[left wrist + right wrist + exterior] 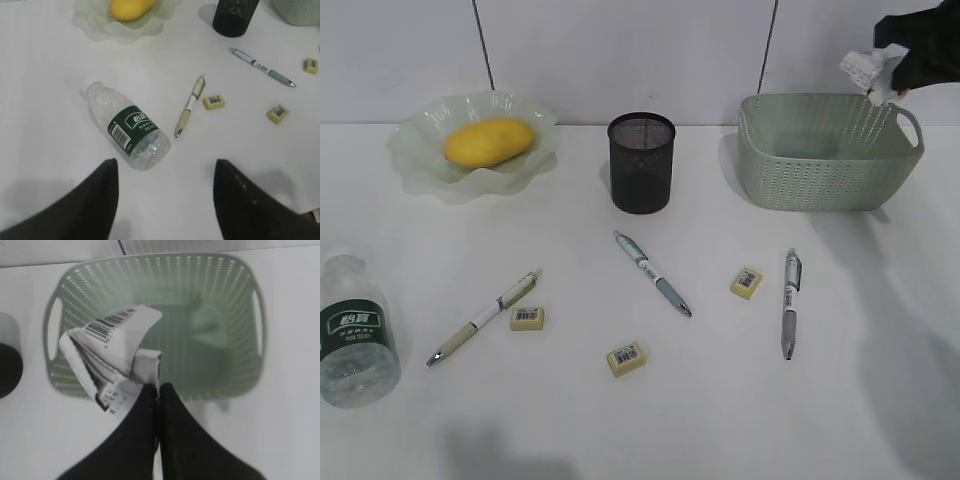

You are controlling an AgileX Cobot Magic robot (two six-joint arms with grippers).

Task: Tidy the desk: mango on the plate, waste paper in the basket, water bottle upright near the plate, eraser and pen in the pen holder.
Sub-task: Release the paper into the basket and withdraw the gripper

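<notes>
Binning the waste paper: right gripper pinches it above the basket, at its 2 o'clock rim in the exterior view. Next, probably release over the middle. Both the right wrist view and the exterior view show the pinch. Left gripper spread, bottle lying at 12.

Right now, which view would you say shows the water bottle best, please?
The left wrist view: the whole bottle lies on its side, label readable. The exterior view cuts the bottle off at the left edge; the right wrist view does not show it.
</notes>
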